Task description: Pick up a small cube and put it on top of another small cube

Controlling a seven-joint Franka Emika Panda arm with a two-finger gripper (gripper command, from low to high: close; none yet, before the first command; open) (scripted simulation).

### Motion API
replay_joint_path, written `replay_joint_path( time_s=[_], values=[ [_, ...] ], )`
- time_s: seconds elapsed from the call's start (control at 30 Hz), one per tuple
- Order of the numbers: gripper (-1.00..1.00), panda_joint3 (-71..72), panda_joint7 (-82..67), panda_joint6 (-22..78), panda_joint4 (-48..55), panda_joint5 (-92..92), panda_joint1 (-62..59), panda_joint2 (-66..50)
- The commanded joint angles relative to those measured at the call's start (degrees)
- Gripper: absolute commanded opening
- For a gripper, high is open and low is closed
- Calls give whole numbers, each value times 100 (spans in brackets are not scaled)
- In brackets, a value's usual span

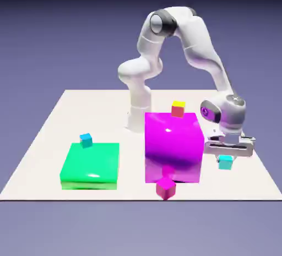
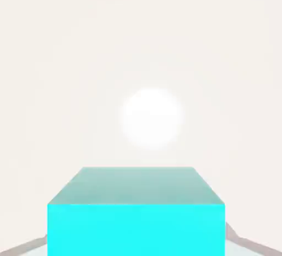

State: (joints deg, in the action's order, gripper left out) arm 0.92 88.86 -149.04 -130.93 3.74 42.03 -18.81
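Tiny magenta cube (image 1: 165, 188) sits up front. Gripper (image 1: 225, 159) looks clamped on small cyan cube (image 1: 225, 162), prob. near its top; shallow grip could slip w/ lifting.

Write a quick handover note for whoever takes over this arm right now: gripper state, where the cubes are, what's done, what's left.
Gripper: shut on the cyan cube, low at the table, on the exterior view's right of the big magenta cube.
Other small cubes: blue-topped cube on the back edge of the green block; yellow-topped cube on the back edge of the big magenta cube; small magenta cube in front of it.
Done: cyan cube grasped.
Left: lift it, carry it, set it on another small cube, release.
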Motion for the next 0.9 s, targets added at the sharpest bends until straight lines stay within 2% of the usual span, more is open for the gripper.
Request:
replay_joint_path(
  time_s=[0.0, 0.87],
  values=[
    [-100, 21, -246, 142, -64, 3, -32, 205],
    [-100, 410, -6542, 3763, -1769, 3, -1110, 5543]
  ],
)
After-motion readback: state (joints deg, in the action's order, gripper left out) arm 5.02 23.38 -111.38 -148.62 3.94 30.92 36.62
